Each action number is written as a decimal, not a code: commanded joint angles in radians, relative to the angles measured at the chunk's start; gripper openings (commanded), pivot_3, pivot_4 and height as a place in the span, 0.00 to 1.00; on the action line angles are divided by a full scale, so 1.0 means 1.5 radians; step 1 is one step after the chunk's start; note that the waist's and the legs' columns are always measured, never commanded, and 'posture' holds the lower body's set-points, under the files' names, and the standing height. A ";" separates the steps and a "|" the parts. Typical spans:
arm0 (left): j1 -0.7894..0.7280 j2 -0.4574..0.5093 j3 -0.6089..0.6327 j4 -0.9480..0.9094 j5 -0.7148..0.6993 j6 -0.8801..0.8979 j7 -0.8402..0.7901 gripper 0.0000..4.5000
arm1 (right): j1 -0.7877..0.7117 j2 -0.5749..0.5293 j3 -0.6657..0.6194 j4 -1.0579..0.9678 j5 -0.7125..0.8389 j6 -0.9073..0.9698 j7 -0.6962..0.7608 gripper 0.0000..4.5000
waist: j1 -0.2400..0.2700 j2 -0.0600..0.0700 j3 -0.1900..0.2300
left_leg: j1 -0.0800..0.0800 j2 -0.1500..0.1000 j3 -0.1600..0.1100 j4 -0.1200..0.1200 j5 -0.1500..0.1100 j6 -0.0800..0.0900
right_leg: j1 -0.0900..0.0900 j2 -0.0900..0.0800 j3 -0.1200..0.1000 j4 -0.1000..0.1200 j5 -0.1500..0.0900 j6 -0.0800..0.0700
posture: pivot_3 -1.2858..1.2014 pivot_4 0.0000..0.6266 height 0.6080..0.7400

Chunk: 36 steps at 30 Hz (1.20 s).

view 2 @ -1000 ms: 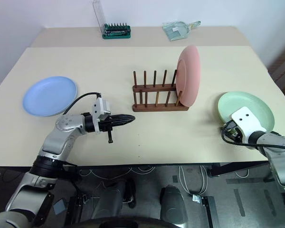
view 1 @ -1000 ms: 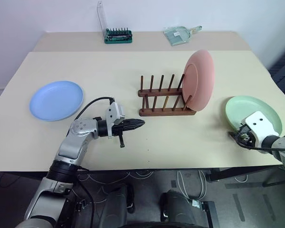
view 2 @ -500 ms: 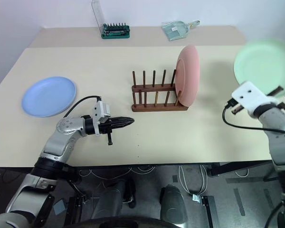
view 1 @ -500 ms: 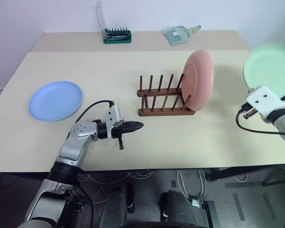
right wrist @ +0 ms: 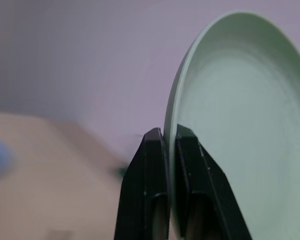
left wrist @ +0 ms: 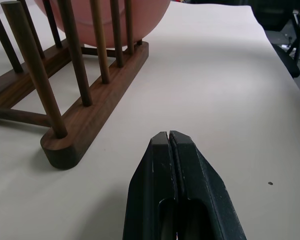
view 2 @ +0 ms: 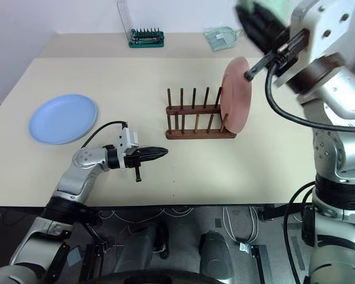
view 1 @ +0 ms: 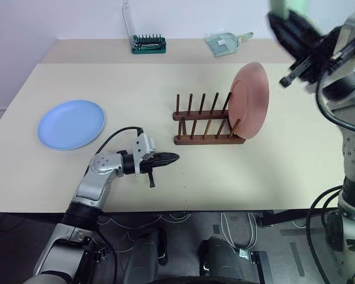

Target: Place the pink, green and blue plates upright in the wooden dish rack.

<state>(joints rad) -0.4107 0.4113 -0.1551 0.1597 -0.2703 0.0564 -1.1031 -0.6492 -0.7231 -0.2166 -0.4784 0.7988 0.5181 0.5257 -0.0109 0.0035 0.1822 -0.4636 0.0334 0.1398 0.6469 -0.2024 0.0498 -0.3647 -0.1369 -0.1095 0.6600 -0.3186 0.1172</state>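
The right pincer (right wrist: pixel 167 137), clamped on the green plate's (right wrist: pixel 230 125) rim, holds it on edge high above the rack (view 1: pixel 206 121), whose free slots lie left of the pink plate (view 1: pixel 252 99). The left pincer (left wrist: pixel 169 137) is together.

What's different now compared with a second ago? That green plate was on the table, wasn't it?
Yes. The right gripper, shut on the rim of the green plate, has lifted it off the table's right side and swung it up high, edge-on. The left gripper stayed shut above the table in front of the wooden dish rack. The pink plate stays upright in the rack, the blue plate flat.
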 commanded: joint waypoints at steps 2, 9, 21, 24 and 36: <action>0.001 -0.002 0.003 -0.011 -0.002 -0.008 0.006 0.00 | 0.025 0.005 -0.035 -0.060 0.190 0.087 -0.004 0.00 | -0.001 0.000 0.000 | 0.000 0.000 0.000 0.000 -0.001 0.002 | 0.000 0.000 0.000 0.000 0.000 0.000 | 0.52 0.24 0.97; 0.002 -0.001 0.004 -0.015 -0.002 -0.007 0.011 0.00 | 0.078 0.074 -0.042 -0.044 0.310 0.110 -0.084 0.00 | -0.002 0.000 0.000 | 0.000 0.000 0.000 0.000 -0.001 0.002 | -0.001 0.000 0.000 0.001 0.000 0.000 | 0.52 0.24 0.97; 0.008 0.005 0.006 -0.027 -0.005 -0.001 0.012 0.00 | 0.135 0.142 -0.009 0.011 0.296 0.106 -0.125 0.00 | -0.002 0.000 0.000 | 0.000 0.000 0.000 0.000 -0.001 0.002 | -0.002 0.001 0.000 0.001 0.000 0.000 | 0.52 0.24 0.97; 0.008 0.006 0.007 -0.031 -0.006 0.001 0.014 0.00 | 0.134 0.154 -0.006 0.028 0.288 0.105 -0.126 0.00 | -0.002 0.000 0.000 | 0.000 0.000 0.000 0.000 -0.001 0.002 | -0.002 0.000 0.000 0.001 0.000 0.000 | 0.52 0.24 0.97; 0.009 0.011 0.007 -0.039 -0.006 0.006 0.019 0.00 | 0.111 0.192 -0.008 0.114 0.247 0.101 -0.119 0.00 | -0.002 0.000 0.000 | -0.001 0.000 0.000 0.000 0.000 0.001 | -0.002 0.001 0.000 0.001 0.000 0.000 | 0.52 0.24 0.97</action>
<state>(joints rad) -0.3985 0.4233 -0.1537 0.1356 -0.2707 0.0631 -1.0770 -0.4548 -0.4462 -0.2104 -0.3039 1.1755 0.6906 0.3416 -0.0145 0.0033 0.1821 -0.4645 0.0333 0.1402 0.6464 -0.2029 0.0507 -0.3675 -0.1361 -0.1093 0.6616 -0.3185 0.1172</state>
